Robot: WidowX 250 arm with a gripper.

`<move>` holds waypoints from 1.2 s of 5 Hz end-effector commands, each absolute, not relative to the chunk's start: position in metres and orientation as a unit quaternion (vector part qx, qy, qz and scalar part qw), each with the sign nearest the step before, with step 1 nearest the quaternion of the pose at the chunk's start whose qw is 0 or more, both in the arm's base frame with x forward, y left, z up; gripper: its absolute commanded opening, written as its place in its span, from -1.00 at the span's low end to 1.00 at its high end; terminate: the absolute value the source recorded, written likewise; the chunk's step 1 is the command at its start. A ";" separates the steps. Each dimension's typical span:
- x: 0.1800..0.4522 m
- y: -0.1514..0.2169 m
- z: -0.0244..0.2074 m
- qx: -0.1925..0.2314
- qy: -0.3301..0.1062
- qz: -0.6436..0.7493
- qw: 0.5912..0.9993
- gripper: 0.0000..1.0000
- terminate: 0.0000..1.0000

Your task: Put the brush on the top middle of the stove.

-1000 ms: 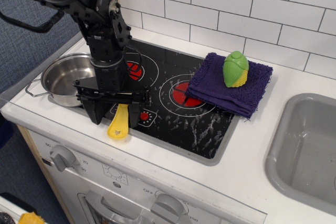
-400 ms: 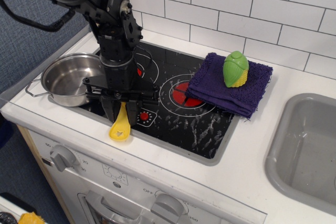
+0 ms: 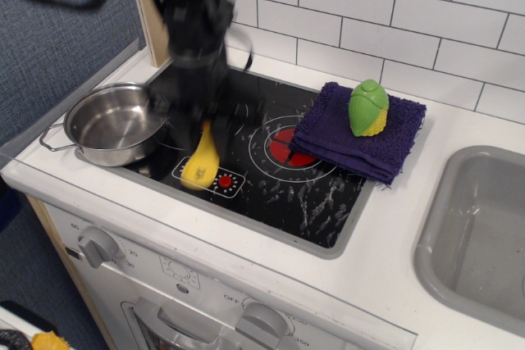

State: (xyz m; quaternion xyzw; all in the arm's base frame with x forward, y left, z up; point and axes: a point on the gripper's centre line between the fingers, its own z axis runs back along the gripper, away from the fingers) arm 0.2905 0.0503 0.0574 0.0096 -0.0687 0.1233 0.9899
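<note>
We see the brush (image 3: 202,163) hanging handle-down beneath the blurred gripper (image 3: 199,114), seemingly clamped on it; the stove (image 3: 271,171) top-middle lies rearward-right.

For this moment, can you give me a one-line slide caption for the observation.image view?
Blurred gripper lifts the yellow brush above the stove, beside a steel pot; corn toy sits on a purple cloth.

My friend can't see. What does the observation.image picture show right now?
A blurred black gripper holds a yellow brush above the front left of a black stove. A steel pot sits left; a corn toy lies on a purple cloth.
</note>
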 end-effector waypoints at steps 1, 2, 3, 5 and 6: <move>0.351 0.028 0.077 -0.012 -0.111 0.078 0.991 -1.00 -1.00; 0.372 0.023 0.058 -0.003 -0.085 0.052 0.995 -1.00 -1.00; 0.380 0.030 0.045 0.005 -0.066 0.043 0.997 -1.00 -1.00; 0.393 0.034 0.022 0.013 -0.025 0.009 1.000 -1.00 -1.00; 0.392 0.030 0.023 0.012 -0.022 -0.004 1.000 1.00 -1.00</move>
